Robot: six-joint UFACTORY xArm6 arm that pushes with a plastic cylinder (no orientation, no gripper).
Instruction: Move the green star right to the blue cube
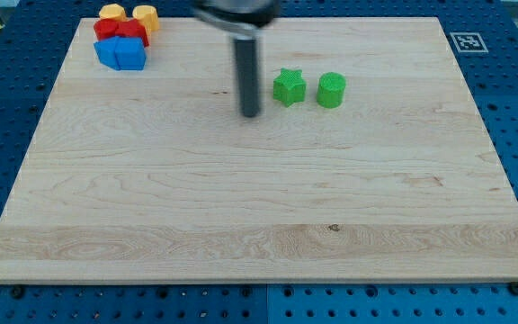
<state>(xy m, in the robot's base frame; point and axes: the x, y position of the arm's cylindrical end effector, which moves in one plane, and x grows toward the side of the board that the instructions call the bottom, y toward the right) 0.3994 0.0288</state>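
Green star is far from the blue cube; my tip, a rod tool gripping nothing, is in motion left of it

No legible txt; fiducial marker just off board corner.

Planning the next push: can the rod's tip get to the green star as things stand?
Probably yes: my tip is just to the view's left of the green star, with bare board between them; the green cylinder is beyond it.
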